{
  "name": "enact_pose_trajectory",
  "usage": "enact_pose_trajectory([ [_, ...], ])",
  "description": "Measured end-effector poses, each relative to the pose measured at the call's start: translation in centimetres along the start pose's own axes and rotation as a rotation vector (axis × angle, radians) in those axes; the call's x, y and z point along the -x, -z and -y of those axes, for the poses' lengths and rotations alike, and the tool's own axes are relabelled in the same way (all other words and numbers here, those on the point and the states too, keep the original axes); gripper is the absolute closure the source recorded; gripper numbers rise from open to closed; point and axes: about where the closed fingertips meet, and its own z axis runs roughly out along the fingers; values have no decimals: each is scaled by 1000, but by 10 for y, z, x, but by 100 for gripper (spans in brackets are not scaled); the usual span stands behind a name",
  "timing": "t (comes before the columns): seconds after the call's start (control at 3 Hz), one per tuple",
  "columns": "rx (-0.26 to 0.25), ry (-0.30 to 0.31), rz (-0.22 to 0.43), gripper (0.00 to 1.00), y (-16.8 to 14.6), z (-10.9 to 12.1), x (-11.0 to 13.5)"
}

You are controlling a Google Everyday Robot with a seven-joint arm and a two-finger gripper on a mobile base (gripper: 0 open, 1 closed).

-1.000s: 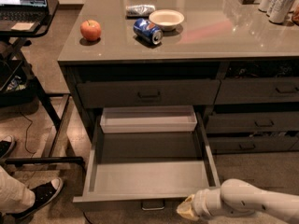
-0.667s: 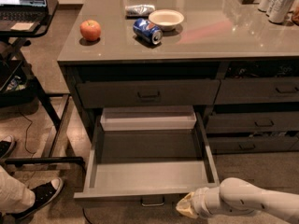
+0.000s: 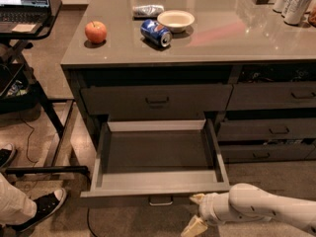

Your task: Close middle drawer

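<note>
1. Although the middle drawer (image 3: 153, 187) still stands well out of the cabinet, it sits less far out than a second ago. Its front has slid back, and only a thin strip of the pale tray insert (image 3: 156, 126) at the drawer's rear now shows under the top drawer (image 3: 156, 99) just above it.
2. My gripper (image 3: 196, 213) is at the drawer's front, low and just to the right of the drawer's small handle (image 3: 160, 200). It has crept a little toward that handle as the drawer went in.
3. My fingers are spread wide and hold nothing. The upper finger (image 3: 198, 198) lies at the bottom edge of the drawer's front, and the other hangs below the drawer, clear of it. I cannot tell whether the upper one presses firmly or only sits beside the edge.
4. I judge that the push has begun to work, but most of the travel remains, since the long grey inside of the drawer is still open to view.
5. The next move, as I see it, is a steady push straight toward the drawer's rear.
6. Because I am off-centre on the drawer's front and low on its edge, the drawer could skew on its runners. My finger could also slip beneath the front instead of driving it in.
</note>
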Motion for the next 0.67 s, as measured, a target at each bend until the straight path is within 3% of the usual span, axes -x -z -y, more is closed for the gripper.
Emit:
enact_pose_trajectory([
  [0.33, -10, 27, 12, 0, -5, 11, 13],
  [0.67, -24, 80, 41, 0, -16, 36, 42],
])
